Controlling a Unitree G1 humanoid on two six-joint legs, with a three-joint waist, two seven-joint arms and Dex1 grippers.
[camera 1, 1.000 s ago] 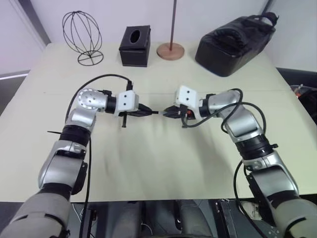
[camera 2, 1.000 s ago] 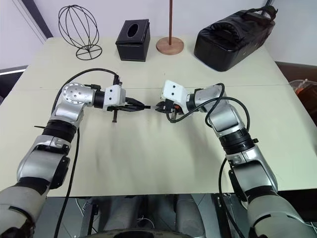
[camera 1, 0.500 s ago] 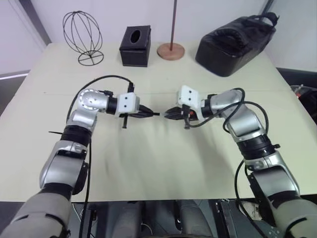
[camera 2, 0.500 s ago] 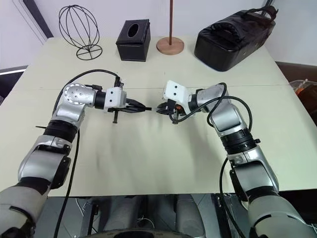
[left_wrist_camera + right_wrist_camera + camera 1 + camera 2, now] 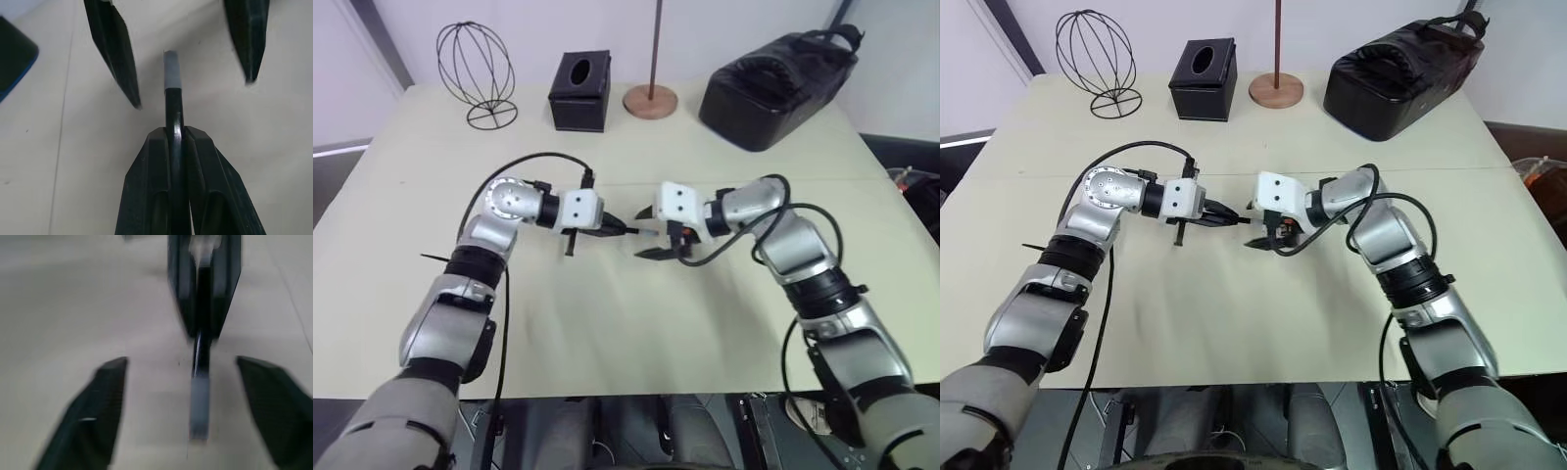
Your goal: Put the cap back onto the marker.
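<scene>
My left gripper [image 5: 610, 228] is shut on the thin black marker [image 5: 174, 113], which sticks out past its fingers toward the right gripper. The pale grey cap [image 5: 171, 71] sits in line on the marker's far end. My right gripper [image 5: 646, 233] faces it, open, with one finger [image 5: 116, 56] on each side of the capped end and not touching it. In the right wrist view the cap [image 5: 199, 409] lies between my spread fingers [image 5: 93, 423], with the marker [image 5: 201, 350] running back into the left gripper [image 5: 203, 279]. Both hands hover just above the middle of the table [image 5: 607, 323].
Along the back of the table stand a wire globe frame [image 5: 477, 73], a black tissue box [image 5: 579, 90], a wooden rod on a round base [image 5: 651, 98] and a black bag [image 5: 773, 83]. Cables loop off both wrists.
The right gripper has opened and let go of the cap, which stays on the marker's end. The left gripper keeps its hold on the marker.
</scene>
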